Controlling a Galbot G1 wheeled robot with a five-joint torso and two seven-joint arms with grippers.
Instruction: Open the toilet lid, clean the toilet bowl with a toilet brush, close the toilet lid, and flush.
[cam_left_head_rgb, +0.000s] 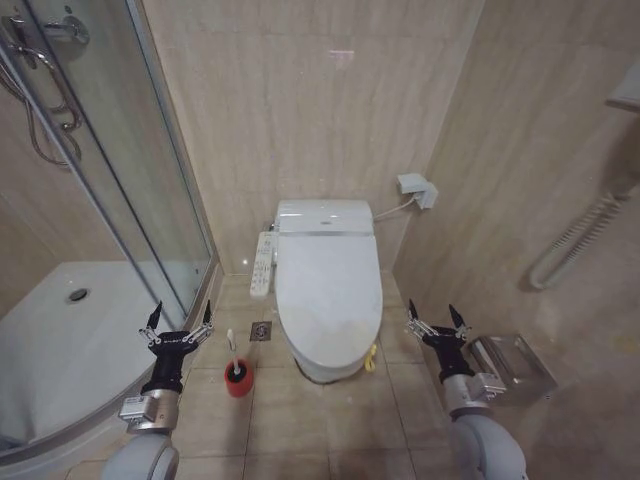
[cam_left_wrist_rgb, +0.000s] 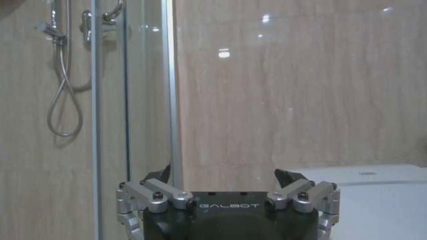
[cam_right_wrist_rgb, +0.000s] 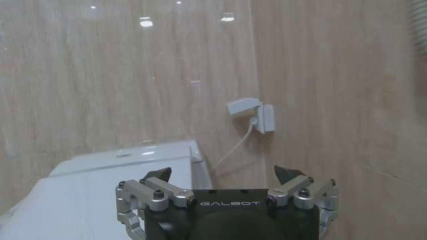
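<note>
A white toilet bowl (cam_left_head_rgb: 322, 368) stands against a beige tiled wall, its toilet lid (cam_left_head_rgb: 328, 290) closed flat on top. The toilet brush (cam_left_head_rgb: 233, 358) sits upright in a red holder (cam_left_head_rgb: 238, 380) on the floor, just left of the bowl. The left gripper (cam_left_head_rgb: 179, 322) hovers near the brush and the right gripper (cam_left_head_rgb: 438, 321) hovers right of the bowl, both with fingers spread apart, holding nothing.

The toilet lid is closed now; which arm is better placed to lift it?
Probably the right. The right gripper is open beside the yellow strap by the toilet's base. The left gripper, also open, is nearer the toilet brush.
</note>
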